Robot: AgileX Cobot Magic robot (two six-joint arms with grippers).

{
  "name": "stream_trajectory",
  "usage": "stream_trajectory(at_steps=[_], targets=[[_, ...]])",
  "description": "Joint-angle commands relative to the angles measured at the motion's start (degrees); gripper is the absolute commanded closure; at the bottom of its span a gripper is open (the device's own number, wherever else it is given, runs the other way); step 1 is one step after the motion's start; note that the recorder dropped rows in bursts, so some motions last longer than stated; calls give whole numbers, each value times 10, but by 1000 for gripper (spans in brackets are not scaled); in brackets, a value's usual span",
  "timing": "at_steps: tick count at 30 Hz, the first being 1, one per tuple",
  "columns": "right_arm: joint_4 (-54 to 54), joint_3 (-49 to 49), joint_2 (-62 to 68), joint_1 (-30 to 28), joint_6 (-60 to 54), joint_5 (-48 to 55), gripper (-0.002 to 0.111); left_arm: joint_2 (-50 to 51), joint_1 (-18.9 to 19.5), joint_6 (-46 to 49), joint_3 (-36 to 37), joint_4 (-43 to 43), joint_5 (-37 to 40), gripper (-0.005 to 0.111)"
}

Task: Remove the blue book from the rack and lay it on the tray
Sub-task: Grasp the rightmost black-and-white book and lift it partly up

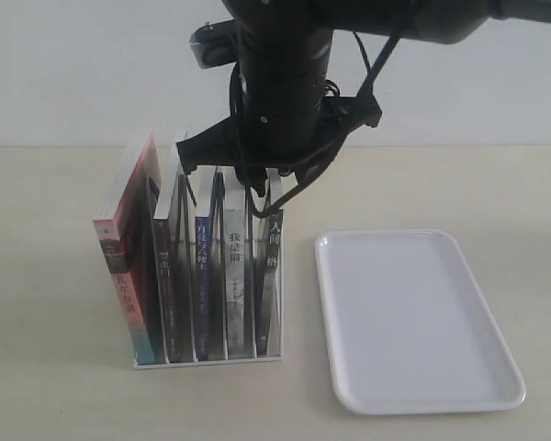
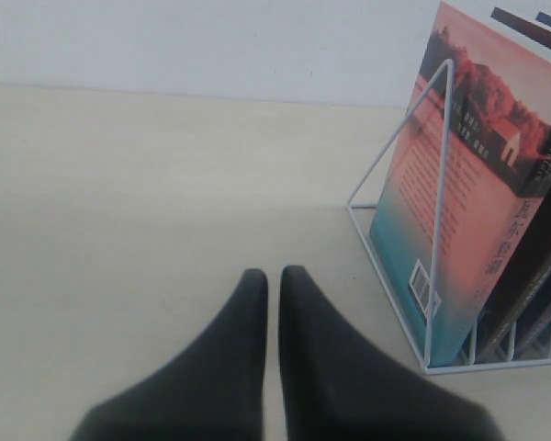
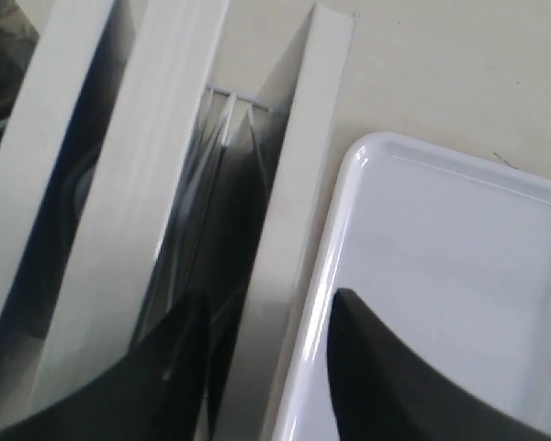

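Right gripper [image 3: 271, 299] is partly open, nothing pinched. It hangs just above the top edges of the books at the tray end of the rack [image 1: 211, 360]. One finger is over the books, the other over the tray [image 1: 413, 312] rim. I can't tell from the wrist view which book sits between my fingers. In the exterior view my right arm reaches across the middle and its fingertips show below the wrist.

Left gripper [image 2: 274, 276] is pressed together with only a thin slit between the tips, holding nothing. It sits low over the bare table [image 1: 55, 367], off the far end of the rack, beside the red-covered book [image 2: 450, 202].

Blue book [image 1: 202, 276] stands upright in the middle slot, spine facing out. The black-spined book [image 1: 168, 285] is on its left and the grey-spined book [image 1: 236, 285] on its right. A dark-spined book [image 1: 271, 276] fills the last slot, nearest the tray. The red-covered book leans outward at the other end.

The tray lies flat just to the right of the rack, near it but not touching.
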Motion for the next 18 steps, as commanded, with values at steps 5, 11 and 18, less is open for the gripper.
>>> stream_trajectory(at_steps=[5,11,18], targets=[[-4,-2,-2,0,10,-2,108,-2,1,-4,2,3,-3,103],[0,-48,-2,0,36,43,108,-2,1,-4,2,3,-3,103],[8,-121,-7,0,36,46,108,-2,1,-4,2,3,-3,103]])
